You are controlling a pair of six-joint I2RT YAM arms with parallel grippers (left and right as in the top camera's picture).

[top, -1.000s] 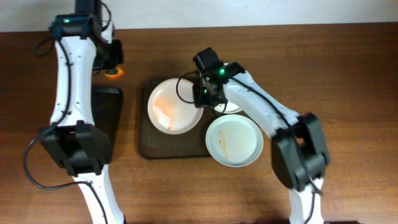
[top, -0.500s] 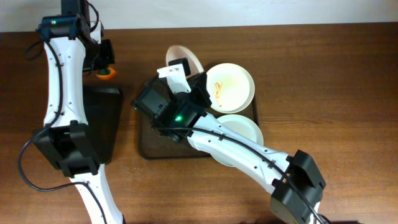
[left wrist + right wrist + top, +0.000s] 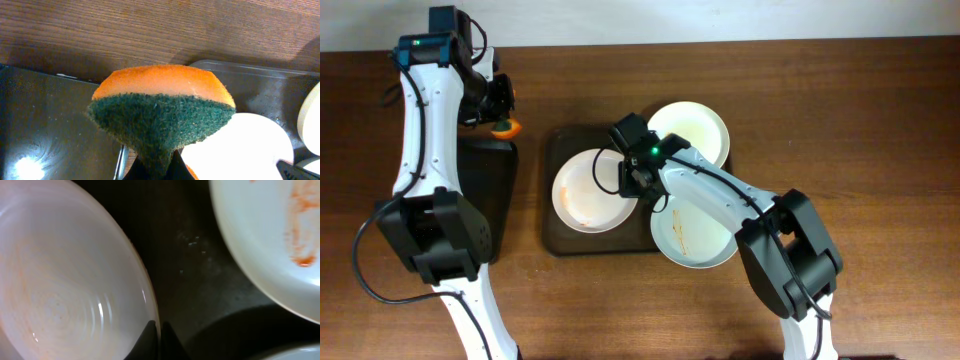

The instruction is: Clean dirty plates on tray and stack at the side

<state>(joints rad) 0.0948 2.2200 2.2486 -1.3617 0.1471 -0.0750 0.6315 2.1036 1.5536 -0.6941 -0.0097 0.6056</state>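
Scrub step: your R gripper [image 3: 159,332] pinches smeared white round plate [image 3: 60,280] on dark brown tray [image 3: 560,240]; bring L gripper's [image 3: 156,169] clamped orange-green sponge [image 3: 162,107] over.

the left arm [image 3: 425,130] stretches up toward the far edge, wrist turned inward, and the left gripper [image 3: 501,108] is pinched tight on a sponge [image 3: 161,102]. the right arm [image 3: 720,195] reaches leftward, low, with the right gripper [image 3: 632,180] clamped on a plate [image 3: 65,280] rim.
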